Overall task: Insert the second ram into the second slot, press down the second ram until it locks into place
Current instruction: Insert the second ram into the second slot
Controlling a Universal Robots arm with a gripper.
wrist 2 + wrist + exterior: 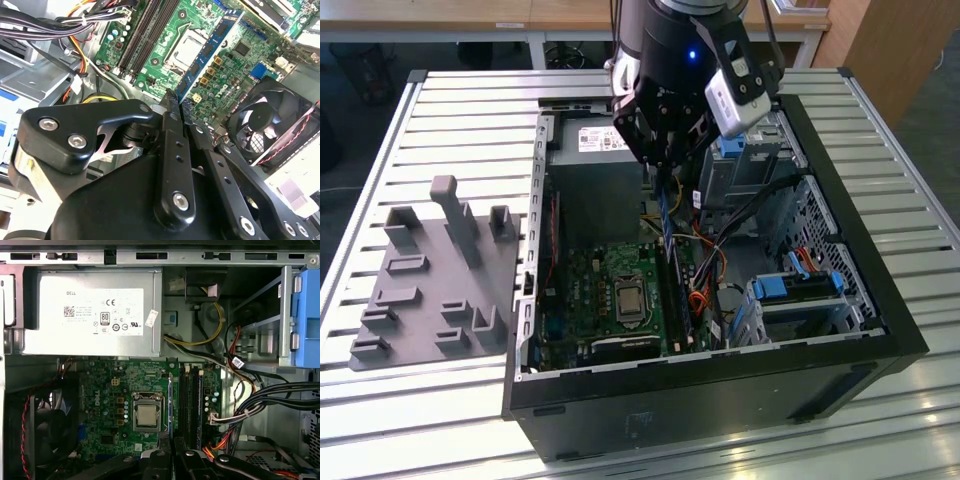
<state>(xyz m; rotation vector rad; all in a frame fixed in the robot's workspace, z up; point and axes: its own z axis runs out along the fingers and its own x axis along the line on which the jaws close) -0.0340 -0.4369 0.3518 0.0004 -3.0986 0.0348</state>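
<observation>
The computer case [720, 392] lies open on the slatted table [470, 110], and its black walls ring the space I have to work in. In the exterior view the gripper [663, 165] hangs over the middle of the opening. The power supply [600, 140] is at the far wall behind it. A bundle of black cables [750, 205] crosses just to the exterior view's right. That leaves a narrow lane over the motherboard [590, 295].

In the second wrist view the two fingers [170, 125] are clamped together on one end of the second ram [212, 50], with no gap beside the stick. The blue stick runs out from the fingertips over the green board. It stands nearly upright in the exterior view. In the first wrist view I see it edge-on as a thin blue line. There it lies between the processor socket [147, 416] and the memory slots [191, 405], close to the slots. I cannot tell whether its lower edge touches anything.

I count:
- one stick in the grip
- one processor socket
- one case fan [272, 125]
- one blue drive cage [798, 288]
- two long dark memory slots side by side in the first wrist view

One grey fixture tray [430, 285] sits on the table at the exterior view's left, apart from the case.
</observation>
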